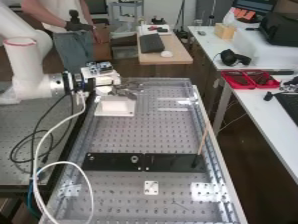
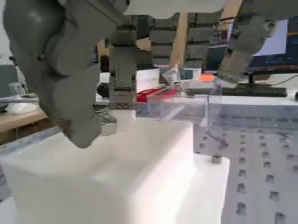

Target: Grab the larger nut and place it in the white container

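While a small white plate lies at the bottom centre of the high view on the perforated counter, two black plates sit end to end just beyond it, with a round metal piece on the left one. A thin wooden stick slants up at their right end. Farther on, at the upper left of the frame, stands the white container, its top open and a bolt at its base. Over it is the robot hand, grasping the metal nut between thumb and a finger; the nut is above the container's rim. Red trays rest at upper right on a white counter. Farthest back, a dark laptop lies at top centre.
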`<state>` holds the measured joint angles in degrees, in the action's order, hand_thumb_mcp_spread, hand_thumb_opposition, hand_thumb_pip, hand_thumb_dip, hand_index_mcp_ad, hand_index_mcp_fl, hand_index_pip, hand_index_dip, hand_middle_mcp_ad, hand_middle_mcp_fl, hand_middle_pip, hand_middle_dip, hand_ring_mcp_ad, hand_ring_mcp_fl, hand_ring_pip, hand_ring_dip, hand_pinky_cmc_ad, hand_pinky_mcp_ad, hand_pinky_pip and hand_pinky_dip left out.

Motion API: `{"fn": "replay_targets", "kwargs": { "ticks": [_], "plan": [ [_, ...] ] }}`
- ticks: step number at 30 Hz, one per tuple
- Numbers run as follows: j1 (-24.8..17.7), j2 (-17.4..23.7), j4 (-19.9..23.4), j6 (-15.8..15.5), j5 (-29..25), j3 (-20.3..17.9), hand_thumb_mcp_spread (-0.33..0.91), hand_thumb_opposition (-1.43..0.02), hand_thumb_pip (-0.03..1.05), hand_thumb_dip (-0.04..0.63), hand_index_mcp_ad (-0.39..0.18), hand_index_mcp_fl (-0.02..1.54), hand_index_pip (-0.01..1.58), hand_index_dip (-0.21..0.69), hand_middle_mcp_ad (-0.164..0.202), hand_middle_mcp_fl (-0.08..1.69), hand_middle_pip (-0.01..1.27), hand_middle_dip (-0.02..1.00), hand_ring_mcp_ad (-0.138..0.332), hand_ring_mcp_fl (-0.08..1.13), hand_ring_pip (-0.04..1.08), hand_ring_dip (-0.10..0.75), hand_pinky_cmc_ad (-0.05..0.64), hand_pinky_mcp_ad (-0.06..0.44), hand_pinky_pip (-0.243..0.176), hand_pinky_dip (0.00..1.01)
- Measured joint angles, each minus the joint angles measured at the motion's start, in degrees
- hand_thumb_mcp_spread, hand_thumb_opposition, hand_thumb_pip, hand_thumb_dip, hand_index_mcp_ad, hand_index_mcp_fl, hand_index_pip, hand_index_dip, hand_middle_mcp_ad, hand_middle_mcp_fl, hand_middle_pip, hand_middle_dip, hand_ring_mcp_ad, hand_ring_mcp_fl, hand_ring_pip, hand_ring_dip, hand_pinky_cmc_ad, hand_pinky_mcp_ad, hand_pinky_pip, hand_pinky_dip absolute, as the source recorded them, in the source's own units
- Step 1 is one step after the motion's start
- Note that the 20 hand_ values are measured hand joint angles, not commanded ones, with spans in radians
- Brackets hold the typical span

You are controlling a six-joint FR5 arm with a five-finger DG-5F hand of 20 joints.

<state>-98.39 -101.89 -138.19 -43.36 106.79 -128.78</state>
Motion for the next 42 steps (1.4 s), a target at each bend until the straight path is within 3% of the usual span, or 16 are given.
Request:
{"fn": "replay_targets", "kwargs": {
  "ticks": [4, 7, 10, 12, 21, 29, 38, 42],
  "plan": [
    [-0.53, -0.44, -1.70, -0.47, -1.68, -0.04, 0.32, -0.87, 0.72, 0.204, -0.129, 0.28, 1.53, 0.065, 0.068, -0.01, 0.12, 0.19, 0.136, 0.00, 0.17, 0.136, 0.347, 0.295, -0.094, 0.65],
    [-0.78, -0.38, -1.92, -0.31, -2.60, -0.12, 0.34, -0.87, 0.74, 0.206, -0.152, 0.12, 1.53, 0.070, 0.070, -0.01, 0.12, 0.19, 0.138, 0.00, 0.17, 0.138, 0.347, 0.291, -0.094, 0.65],
    [-0.76, 0.06, -1.89, 0.33, -3.14, -0.26, 0.35, -0.87, 0.80, 0.206, -0.166, 0.01, 1.38, 0.005, 0.066, -0.01, 0.12, 0.19, 0.138, 0.00, 0.17, 0.136, 0.347, 0.291, -0.094, 0.67],
    [-0.63, 0.50, -1.92, 0.68, -3.20, -0.30, 0.33, -0.87, 0.80, 0.208, -0.166, 0.00, 1.28, -0.030, 0.070, -0.01, 0.12, 0.19, 0.138, 0.00, 0.18, 0.136, 0.347, 0.291, -0.091, 0.68],
    [1.94, 6.45, -4.25, 1.98, -3.02, 1.02, 0.29, -0.87, 0.80, 0.208, -0.166, 0.00, 1.16, -0.120, 0.070, -0.01, 0.12, 0.19, 0.138, 0.00, 0.18, 0.120, 0.349, 0.295, -0.091, 0.73],
    [8.96, 14.84, -11.44, 2.28, -2.99, 8.49, 0.27, -0.86, 0.80, 0.204, -0.173, 0.00, 1.08, -0.120, 0.068, -0.01, 0.12, 0.20, 0.136, 0.00, 0.17, 0.124, 0.351, 0.295, -0.094, 0.73],
    [16.99, 13.96, -21.60, 1.99, -2.61, 18.66, 0.23, -0.83, 0.73, 0.204, -0.166, 0.00, 0.75, -0.117, 0.070, -0.01, 0.12, 0.22, 0.141, 0.01, 0.13, 0.124, 0.358, 0.291, -0.096, 0.73],
    [17.89, 13.07, -22.83, 2.09, -4.55, 20.19, 0.19, -0.82, 0.67, 0.204, -0.164, 0.01, 0.62, -0.099, 0.066, -0.01, 0.12, 0.24, 0.143, 0.01, 0.14, 0.126, 0.360, 0.297, -0.096, 0.73]
  ]
}}
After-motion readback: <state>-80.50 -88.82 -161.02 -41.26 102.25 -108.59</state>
